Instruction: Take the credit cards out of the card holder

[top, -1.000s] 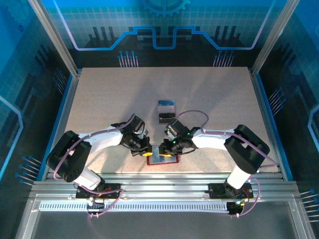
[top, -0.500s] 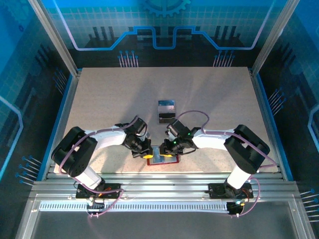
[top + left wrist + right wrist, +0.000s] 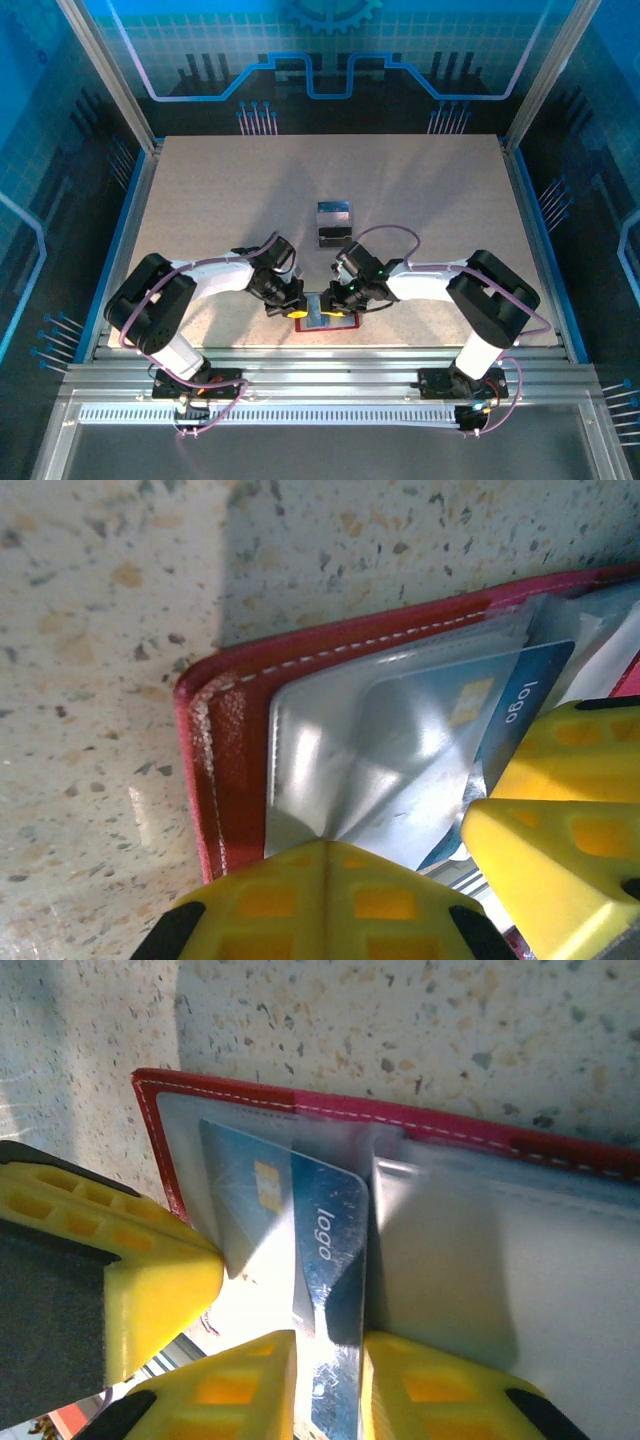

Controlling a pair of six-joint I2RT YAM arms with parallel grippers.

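The dark-red card holder [image 3: 340,324] lies open near the table's front edge, its pale clear pockets [image 3: 340,750] facing up. My left gripper [image 3: 297,309] is shut, and its yellow fingertips [image 3: 325,885] press down on the holder's left pocket. A blue credit card [image 3: 330,1250] marked "logo" sticks partway out of a pocket. My right gripper [image 3: 330,1400] stands narrowly open with this card's free end in the gap. Its right finger [image 3: 430,1390] touches the card's edge. The holder's red border [image 3: 420,1125] runs along the far side.
A small grey-and-black case with a blue top part stands further out at the table's middle. The metal rail [image 3: 330,365] at the near edge lies just in front of the holder. Both arms crowd close together over the holder.
The right gripper's jaws have narrowed a little around the blue card. The left arm shifted slightly inward a second ago and has held still since.
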